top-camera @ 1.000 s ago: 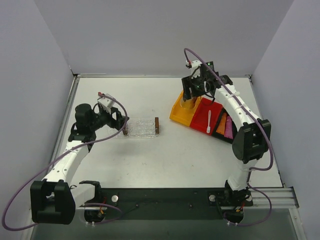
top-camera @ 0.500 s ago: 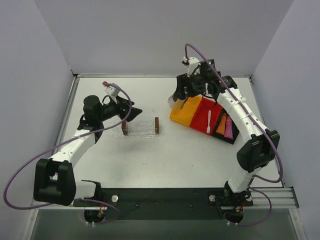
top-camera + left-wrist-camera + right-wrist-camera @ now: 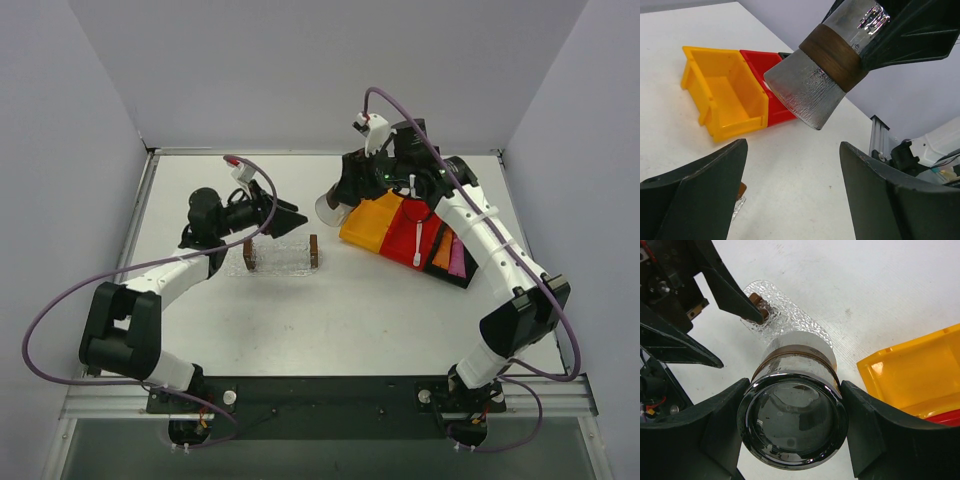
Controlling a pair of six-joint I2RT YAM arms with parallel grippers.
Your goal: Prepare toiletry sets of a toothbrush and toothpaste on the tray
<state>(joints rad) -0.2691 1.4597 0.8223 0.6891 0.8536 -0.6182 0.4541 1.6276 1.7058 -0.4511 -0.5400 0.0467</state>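
The tray (image 3: 281, 256), clear with a brown block at each end, lies left of centre; it also shows in the right wrist view (image 3: 790, 320). The white toothbrush (image 3: 417, 243) lies in the red bin (image 3: 403, 225). The orange toothpaste (image 3: 443, 251) and the pink one (image 3: 458, 256) lie in the dark bin beside it. My right gripper (image 3: 333, 206) is shut on a shiny cup with a brown band (image 3: 792, 410), held above the table between the tray and the orange bin (image 3: 372, 222). My left gripper (image 3: 287, 219) is open and empty just behind the tray, facing the cup (image 3: 820, 75).
The orange bin (image 3: 725, 100) and the red bin (image 3: 762, 67) stand side by side right of centre, with a dark bin at their right end. Grey walls close in the table on three sides.
My right gripper has carried the cup from over the orange bin leftward toward the tray. My left gripper has swung from the tray's left end to behind it, pointing right.
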